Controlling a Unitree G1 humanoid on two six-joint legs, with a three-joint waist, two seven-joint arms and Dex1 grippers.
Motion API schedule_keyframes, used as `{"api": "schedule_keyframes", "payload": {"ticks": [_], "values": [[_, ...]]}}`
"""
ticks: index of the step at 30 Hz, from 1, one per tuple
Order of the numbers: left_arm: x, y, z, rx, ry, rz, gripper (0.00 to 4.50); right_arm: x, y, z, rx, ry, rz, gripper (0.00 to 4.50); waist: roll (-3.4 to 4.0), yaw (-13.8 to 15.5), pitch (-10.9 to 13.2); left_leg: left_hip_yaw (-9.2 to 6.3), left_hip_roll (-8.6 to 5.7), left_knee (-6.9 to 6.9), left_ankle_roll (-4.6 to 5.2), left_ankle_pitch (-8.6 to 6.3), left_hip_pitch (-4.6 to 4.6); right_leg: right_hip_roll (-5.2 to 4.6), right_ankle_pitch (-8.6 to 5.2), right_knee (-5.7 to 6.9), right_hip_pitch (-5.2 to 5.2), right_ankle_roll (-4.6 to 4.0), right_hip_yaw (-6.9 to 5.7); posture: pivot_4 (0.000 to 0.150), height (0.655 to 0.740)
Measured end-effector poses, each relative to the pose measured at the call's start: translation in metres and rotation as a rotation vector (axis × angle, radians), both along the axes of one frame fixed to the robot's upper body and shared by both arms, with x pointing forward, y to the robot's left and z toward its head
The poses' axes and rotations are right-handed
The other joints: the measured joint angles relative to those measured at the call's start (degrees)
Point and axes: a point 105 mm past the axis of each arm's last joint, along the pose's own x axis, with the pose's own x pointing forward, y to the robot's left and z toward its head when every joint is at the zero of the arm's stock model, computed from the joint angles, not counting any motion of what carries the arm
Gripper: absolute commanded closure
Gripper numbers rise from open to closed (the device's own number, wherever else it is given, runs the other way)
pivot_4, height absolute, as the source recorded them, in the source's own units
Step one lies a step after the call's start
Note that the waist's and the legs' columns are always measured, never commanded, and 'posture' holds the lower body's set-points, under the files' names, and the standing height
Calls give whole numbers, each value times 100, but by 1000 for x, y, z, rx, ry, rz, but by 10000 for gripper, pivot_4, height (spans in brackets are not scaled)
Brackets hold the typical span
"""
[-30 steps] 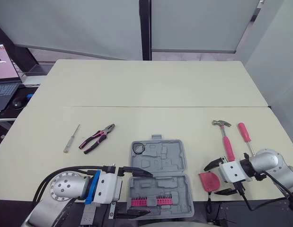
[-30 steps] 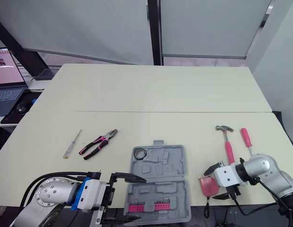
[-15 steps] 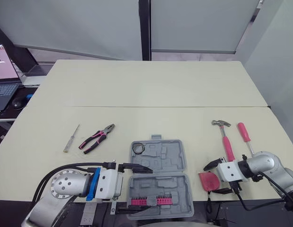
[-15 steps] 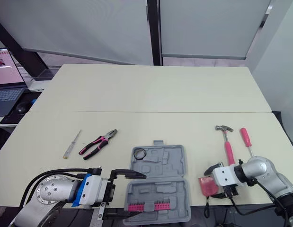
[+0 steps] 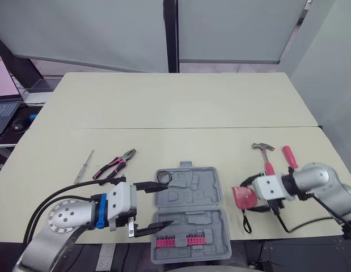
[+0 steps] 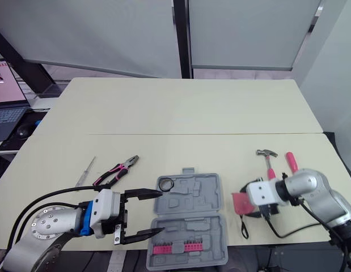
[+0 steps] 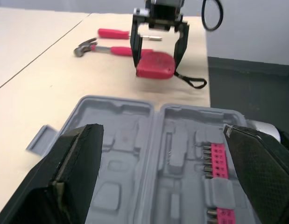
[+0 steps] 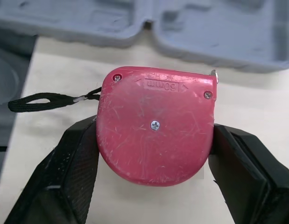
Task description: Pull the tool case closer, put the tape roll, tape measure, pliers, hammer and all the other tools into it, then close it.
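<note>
Table (image 5: 192, 107) | right gripper (image 5: 247, 194) clamps tape measure (image 8: 155, 140), seemingly lifted | left gripper (image 5: 168, 205) spread

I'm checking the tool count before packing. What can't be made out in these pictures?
- Hammer handle: lower part behind the right gripper, eye views.
- Pink screwdriver shaft: behind the right arm, eye views.
- Tape measure underside: faces away, right wrist view.
- Bits in the case: too small to count, eye views.
</note>
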Motion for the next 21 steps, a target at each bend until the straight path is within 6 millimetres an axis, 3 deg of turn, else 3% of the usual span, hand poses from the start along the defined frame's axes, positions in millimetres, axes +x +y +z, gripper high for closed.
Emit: {"api": "schedule_keyframes", "payload": {"ticks": [3,8,17,21], "values": [[5,7,0,11,19,55,0,6,21,17,3,1,28,11148,0,10,0,0,0,-1,0,0,-4,0,-1,-3,-2,-1,0,1500,7400],[19,11,6,39,-25,106,0,20,48,23,-47,5,43,11148,-1,30,0,-1,-2,0,0,0,-16,0,1,-3,-13,-2,-3,1500,7400],[37,12,9,70,-43,156,0,45,81,0,-126,53,25,11148,1,7,1,-1,-1,-4,0,0,-21,2,1,-1,-22,-3,-3,1500,7400],[38,13,6,72,-39,165,0,52,88,-1,-125,61,7,11148,1,10,2,-2,-1,-4,0,0,-21,2,1,-1,-21,-3,-5,1500,7400]]}}
